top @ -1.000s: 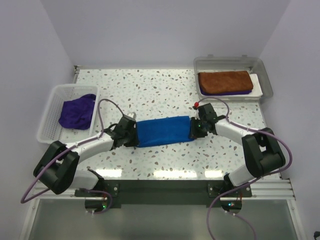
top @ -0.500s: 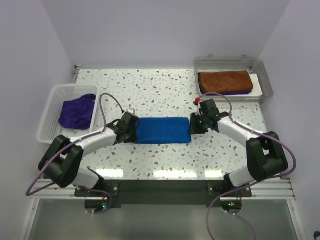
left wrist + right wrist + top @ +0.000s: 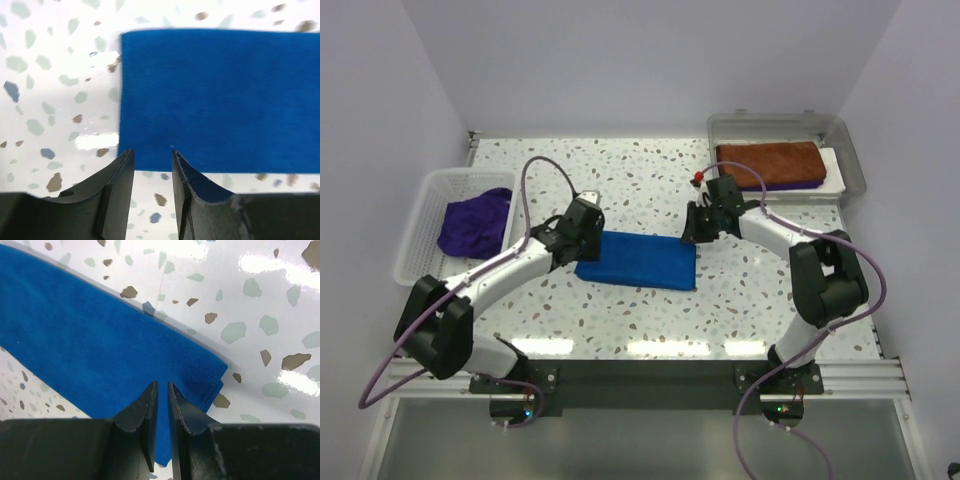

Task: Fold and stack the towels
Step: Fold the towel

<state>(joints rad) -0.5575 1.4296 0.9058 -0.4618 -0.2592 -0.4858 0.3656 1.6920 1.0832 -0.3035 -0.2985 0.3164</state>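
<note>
My left fingers (image 3: 152,152) stand apart with bare speckled table (image 3: 650,170) showing between them, just short of the near long edge of the royal blue towel (image 3: 638,260) and close to its left end. My right fingers (image 3: 162,386) are drawn almost together, with only a thin slit left and blue cloth showing through it; they hang over the same towel near its right-hand corner, where the layered edges show. That blue towel lies folded into a long flat rectangle in the middle of the table, between my two arms. On the left, the white slatted basket (image 3: 420,225) holds one deep purple towel (image 3: 475,225), bunched up and unfolded. At the far right, the grey tray (image 3: 855,170) is lined with a white sheet (image 3: 832,165), and on it a folded rust-brown towel (image 3: 770,163) sits on top of a second purple towel (image 3: 790,186), of which only the near edge shows
</note>
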